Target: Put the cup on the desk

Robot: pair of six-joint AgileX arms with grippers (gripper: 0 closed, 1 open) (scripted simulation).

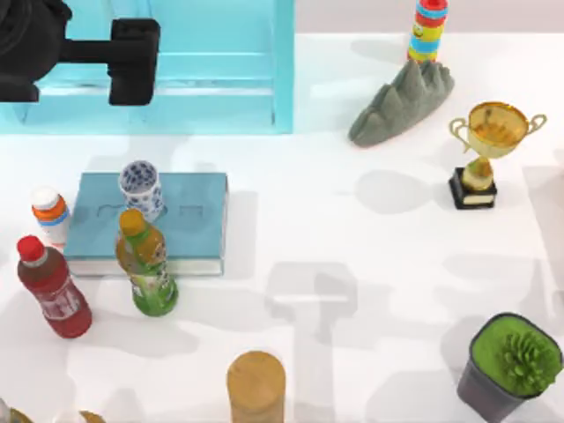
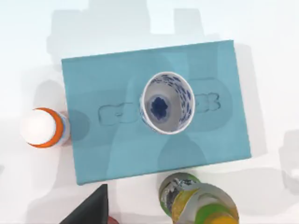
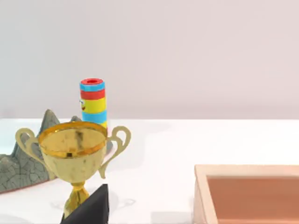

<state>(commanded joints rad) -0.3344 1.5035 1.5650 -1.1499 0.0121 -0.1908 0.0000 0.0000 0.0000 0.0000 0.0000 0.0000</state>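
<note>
The cup [image 1: 141,188], small and white with a dense blue pattern, stands upright on a teal book [image 1: 189,220] at the left of the white desk [image 1: 352,264]. The left wrist view looks straight down into the cup [image 2: 166,102], mid-book [image 2: 117,140]. My left gripper [image 1: 134,62] hangs open high over the light-blue cabinet, behind the cup and apart from it, holding nothing. One dark fingertip [image 2: 93,210] shows at that view's edge. My right gripper is parked off the right side; a dark fingertip [image 3: 91,207] sits off-centre, open and holding nothing.
A green bottle [image 1: 148,264], red bottle [image 1: 53,289] and white bottle with an orange band [image 1: 50,214] crowd the book. A light-blue cabinet [image 1: 220,70] stands behind. Wooden cylinder [image 1: 256,386], trophy [image 1: 489,150], grey rock [image 1: 401,101], striped tower [image 1: 429,26], potted plant [image 1: 511,366] and wooden box [image 3: 247,193] lie elsewhere.
</note>
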